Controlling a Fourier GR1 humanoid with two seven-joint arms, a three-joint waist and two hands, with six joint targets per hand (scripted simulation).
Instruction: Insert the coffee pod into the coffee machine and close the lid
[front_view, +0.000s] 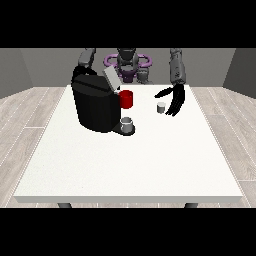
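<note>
A big white surface (130, 160) fills the middle of the view, and the robot (127, 62) stands behind it, far at the top.

On the surface sits a black coffee machine (95, 106). Its grey lid (112, 78) is tipped up, so the machine is open. A red part (126, 99) sticks out at the machine's front, and a small grey cup (127, 123) stands under it on the machine's base.

The coffee pod (161, 107) is small and pale. It stands on the surface, near the machine but apart from it — not inside yet.

The robot hand at the view's right (174, 100) hangs just beside the pod, with its dark fingers spread out straight and pointing down. It holds nothing, and I cannot tell if it touches the pod.

The other robot hand is behind the machine — hidden from view.
</note>
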